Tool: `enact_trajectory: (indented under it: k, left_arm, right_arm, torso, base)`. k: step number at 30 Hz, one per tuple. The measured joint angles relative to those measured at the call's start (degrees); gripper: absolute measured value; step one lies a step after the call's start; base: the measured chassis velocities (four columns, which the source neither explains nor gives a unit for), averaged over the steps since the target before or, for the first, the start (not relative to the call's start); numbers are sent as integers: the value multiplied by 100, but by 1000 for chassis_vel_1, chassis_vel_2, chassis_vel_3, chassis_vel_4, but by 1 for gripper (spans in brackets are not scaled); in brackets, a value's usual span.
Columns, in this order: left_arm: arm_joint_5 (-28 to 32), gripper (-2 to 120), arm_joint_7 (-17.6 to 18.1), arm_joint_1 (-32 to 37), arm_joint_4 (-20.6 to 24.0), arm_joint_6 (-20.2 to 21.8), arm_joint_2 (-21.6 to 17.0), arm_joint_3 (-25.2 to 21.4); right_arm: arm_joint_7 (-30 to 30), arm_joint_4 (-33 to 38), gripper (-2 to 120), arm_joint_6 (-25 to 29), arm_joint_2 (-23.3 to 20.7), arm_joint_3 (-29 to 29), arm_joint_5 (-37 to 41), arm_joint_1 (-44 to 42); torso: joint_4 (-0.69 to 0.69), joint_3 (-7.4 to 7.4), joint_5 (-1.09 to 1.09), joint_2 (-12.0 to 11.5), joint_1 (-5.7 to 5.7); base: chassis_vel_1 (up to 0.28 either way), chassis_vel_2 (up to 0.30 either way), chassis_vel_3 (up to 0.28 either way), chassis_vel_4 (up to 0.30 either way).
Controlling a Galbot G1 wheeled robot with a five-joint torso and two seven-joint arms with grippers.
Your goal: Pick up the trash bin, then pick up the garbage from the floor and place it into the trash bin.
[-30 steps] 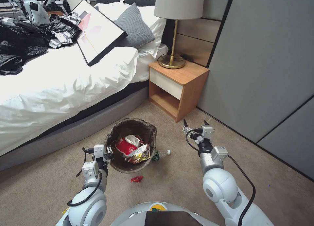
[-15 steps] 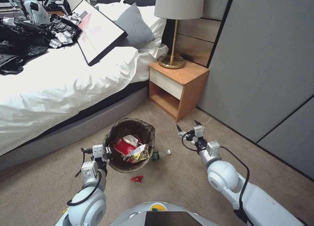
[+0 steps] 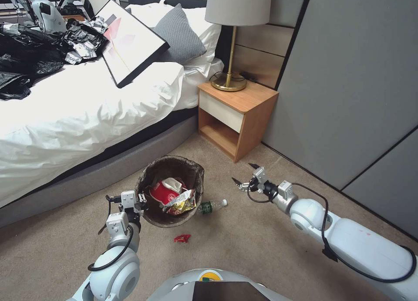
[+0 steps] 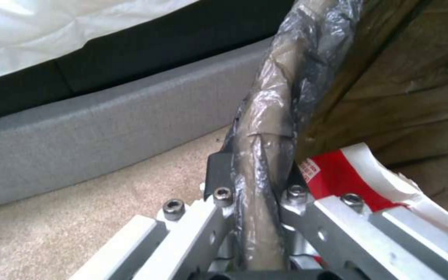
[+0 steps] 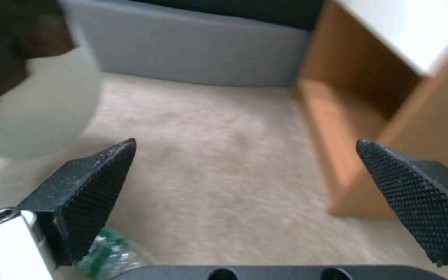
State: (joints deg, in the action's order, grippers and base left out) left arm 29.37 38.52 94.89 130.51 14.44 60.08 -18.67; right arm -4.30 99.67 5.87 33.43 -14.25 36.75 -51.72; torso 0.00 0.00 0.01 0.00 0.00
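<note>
You have one trash bin (image 3: 170, 192), its rim pinched by the left gripper (image 3: 140, 204), holding a cup (image 3: 164, 194) and wrappers (image 3: 180, 203). One bottle (image 3: 210, 205) and one red wrapper (image 3: 182, 238) lie on the carpet (image 3: 244, 248); the right gripper (image 3: 244, 174) is spread wide.

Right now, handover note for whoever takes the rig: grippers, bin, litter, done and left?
Left gripper: shut on the rim of the trash bin, beside the bed.
Right gripper: open, empty, above the carpet to the right of the bottle.
In the bin: red-and-white cup, yellow wrapper, white tissue.
On the floor: plastic bottle against the bin's right side, red wrapper in front of the bin.
Done: bin gripped, some litter in.
Left: bottle and red wrapper.
</note>
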Motion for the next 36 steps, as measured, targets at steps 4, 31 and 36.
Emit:
enact_trajectory:
  k: [4,31,36]
  left_arm:
    - [3,0,0,24,-12,-6,-5,-24]
    - [34,0,14,-55,-42,-10,132,-124]
    - [49,0,20,-84,-42,-10,136,-120]
  right_arm:
    - [-854,-694,100,561,123,-872,58,888]
    - [-2329,-2493,100,1171,1435,-3203,182,2363]
    - [-2372,-2797,100,1203,1544,-3255,57,2344]
  torso:
    - [1,0,-1,0,0]
    - [0,0,-1,0,0]
    - [0,0,-1,0,0]
  base:
    - [0,0,0,0]
    - [0,0,0,0]
    - [0,0,0,0]
